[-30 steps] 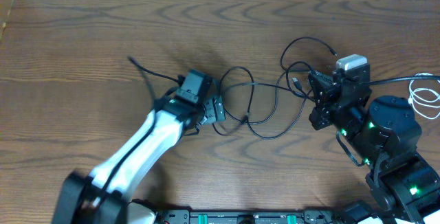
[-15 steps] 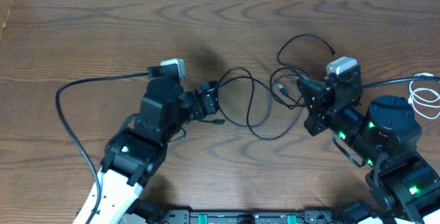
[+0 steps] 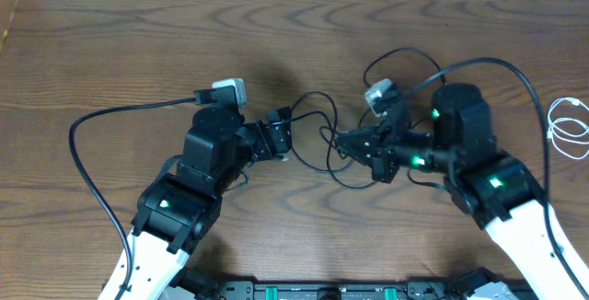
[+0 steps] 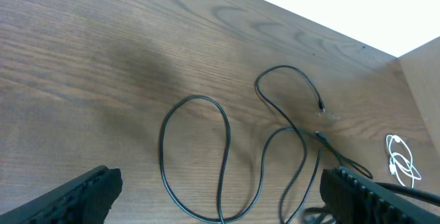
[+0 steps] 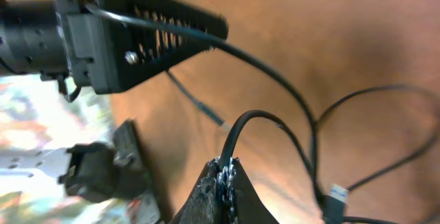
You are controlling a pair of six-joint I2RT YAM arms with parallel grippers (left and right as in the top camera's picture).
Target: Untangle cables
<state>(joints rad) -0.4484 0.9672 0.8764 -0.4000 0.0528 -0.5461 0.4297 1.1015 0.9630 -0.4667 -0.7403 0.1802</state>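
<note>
From overhead, the left gripper (image 3: pixel 279 135) is hovering with its jaws spread wide, holding nothing, over the dark brown wooden table (image 3: pixel 138 42). The long, thin black cables (image 3: pixel 317 94) are lying in loose loops at the table's middle, between the two arms. The right gripper (image 3: pixel 354 144) is reaching into those loops from the right. A short white cable (image 3: pixel 571 127) is lying coiled at the right edge, well apart from the black ones.

In the left wrist view, the left gripper's (image 4: pixel 220 179) ribbed black fingers (image 4: pixel 86 193) are standing far apart and empty. The black cables (image 4: pixel 227 138) are curving over the wood between them, and the white cable (image 4: pixel 400 163) is lying far right.

In the right wrist view, the right gripper (image 5: pixel 223 183) is pinching fully closed on one black cable (image 5: pixel 258 117), which is arching away from its tip. One ribbed finger of the left gripper (image 5: pixel 158 35) is showing above.
</note>
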